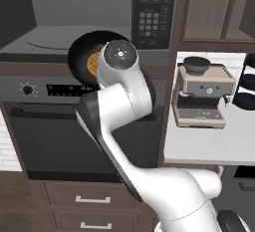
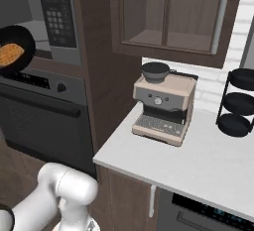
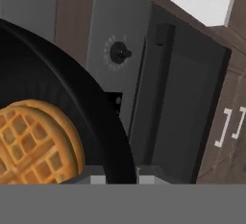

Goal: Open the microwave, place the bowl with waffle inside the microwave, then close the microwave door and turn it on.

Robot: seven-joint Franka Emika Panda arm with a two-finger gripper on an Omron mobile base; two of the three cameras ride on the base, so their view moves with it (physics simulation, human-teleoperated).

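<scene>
Bowl (image 1: 84, 59) with waffle (image 1: 92, 62) is in the air, tilted, at the front lip of the open microwave (image 1: 89, 22), just above the oven (image 1: 50, 126). Jaws pinched shut on the bowl rim. Step in hand looks like placement. Next: level it, push it in onto the turntable (image 1: 55, 41), release. Coffee machine (image 2: 163, 106) sits at the left edge of the white surface (image 2: 208, 160); wood cabinets above.

**Surface and its load, as I see it from the base cameras**

The pale grey surface (image 2: 208, 163) carries a beige coffee machine (image 2: 162, 107) at its left rear, with a dark cup (image 2: 156, 71) on top. A black tiered rack (image 2: 238, 103) stands well apart, at the right rear.
</scene>
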